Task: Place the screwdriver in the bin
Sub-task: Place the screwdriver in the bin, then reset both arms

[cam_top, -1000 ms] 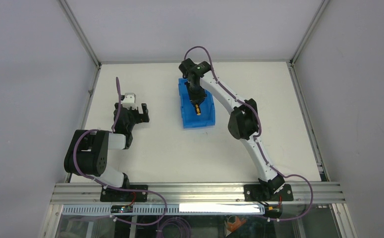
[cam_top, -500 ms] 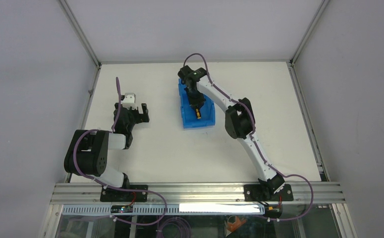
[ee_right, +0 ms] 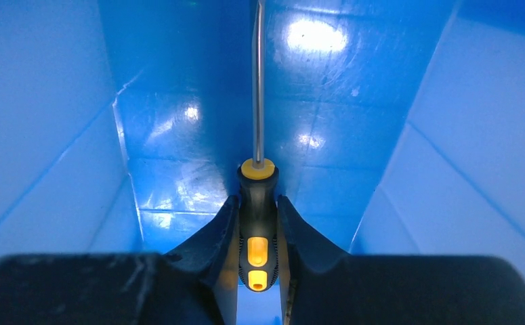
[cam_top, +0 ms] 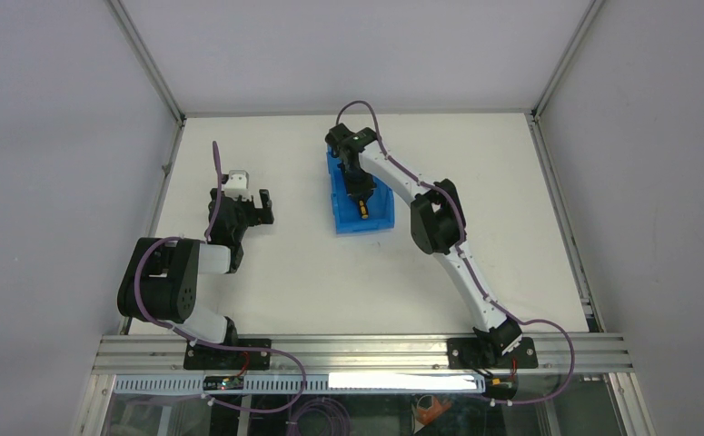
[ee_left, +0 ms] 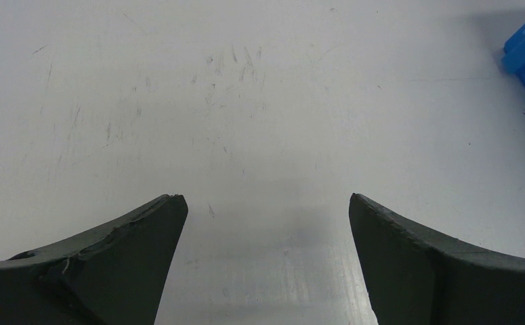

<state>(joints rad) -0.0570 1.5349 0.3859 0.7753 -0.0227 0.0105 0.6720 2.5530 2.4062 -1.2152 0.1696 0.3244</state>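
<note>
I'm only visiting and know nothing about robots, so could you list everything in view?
Table: one, white, under everything.
Bin: one, blue, far middle of the table.
Screwdriver: one, yellow-and-black handle, metal shaft, inside the bin.
Rail: one, silver, along the table's near edge.
Arms: two, white and black; left arm folded at left, right arm reaching into the bin.
Left fingers: two, dark, apart, empty, over bare table.
Right fingers: two, dark, shut on the screwdriver's handle.

The yellow-and-black screwdriver [ee_right: 257,230] was gripped by its handle between the walls of the translucent blue bin [cam_top: 357,227], its thin shaft pointing deeper inside.
</note>
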